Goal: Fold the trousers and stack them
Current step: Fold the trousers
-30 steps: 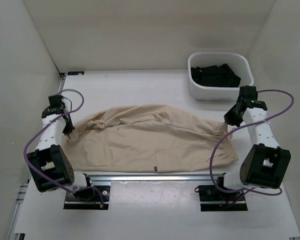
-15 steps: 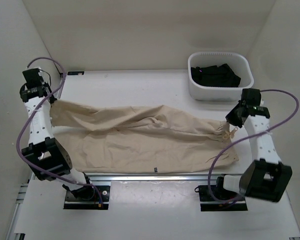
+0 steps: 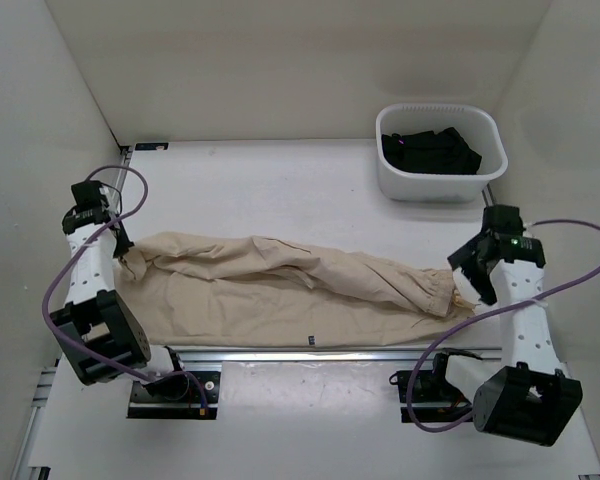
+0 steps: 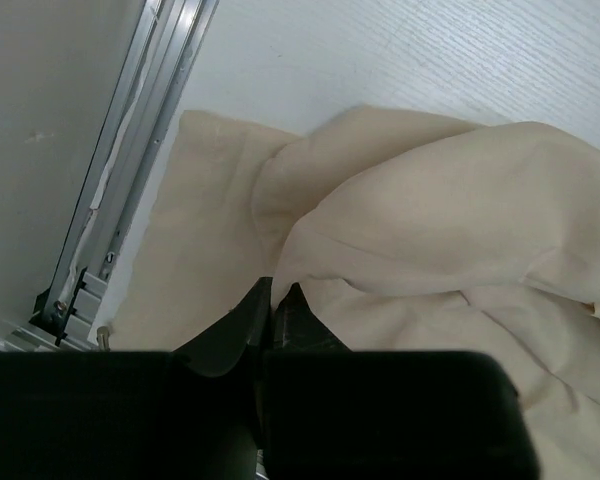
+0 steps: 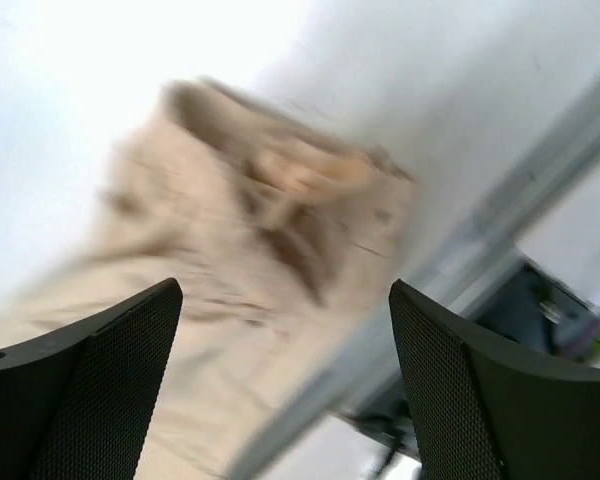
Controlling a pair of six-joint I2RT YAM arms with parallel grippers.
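No readable text, brand, number or sign in any view. Only candidate was a tiny dark tag (image 3: 308, 340) on the trousers (image 3: 280, 285), at their edge by the near edge of the counter (image 3: 280, 180). It was too small to read from the top camera. The left wrist view showed plain cloth with no print. The right wrist view was motion-blurred, so nothing was legible there.
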